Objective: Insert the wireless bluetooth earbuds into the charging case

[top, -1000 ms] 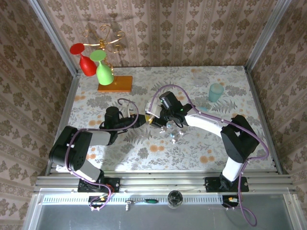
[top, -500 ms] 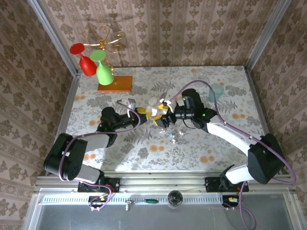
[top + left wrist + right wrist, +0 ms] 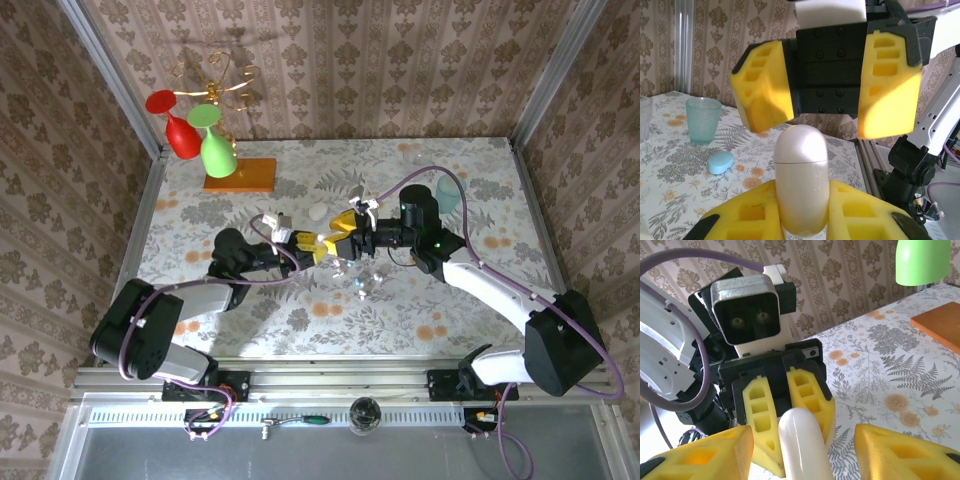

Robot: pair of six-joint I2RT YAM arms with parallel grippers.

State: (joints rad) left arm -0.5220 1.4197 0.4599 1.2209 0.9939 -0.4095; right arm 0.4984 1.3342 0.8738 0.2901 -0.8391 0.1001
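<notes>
the two arms meet nose to nose over the middle of the floral table [image 3: 300, 320]. the left gripper [image 3: 802, 192] is clamped on a white oval capsule [image 3: 801, 165], its yellow foam fingers [image 3: 752, 217] pressed to either side of the lower half, so the capsule stands out past the tips with a thin seam running round it. the right gripper [image 3: 805, 440] faces it head-on with its jaws apart. from its own wrist camera the capsule's rounded end sits between the two yellow pads [image 3: 705, 452] with a gap on each side, touching neither.

the charging case [image 3: 720, 162] is most likely the white capsule in the left grip. the small light-blue pebble lies flat on the cloth on the right side of the table, just near of the teal cup [image 3: 703, 120] and well apart from the grippers. the case's lid looks closed. the earbuds [image 3: 361, 285] look like tiny glinting bits on the cloth just near of where the grippers meet, too small to tell more.

another white pebble [image 3: 318, 211] rests on the table just far of the grippers. at the far left a red glass [image 3: 172, 120] and a green glass [image 3: 215, 145] hang on a gold wire stand with an orange wooden base [image 3: 240, 174].
</notes>
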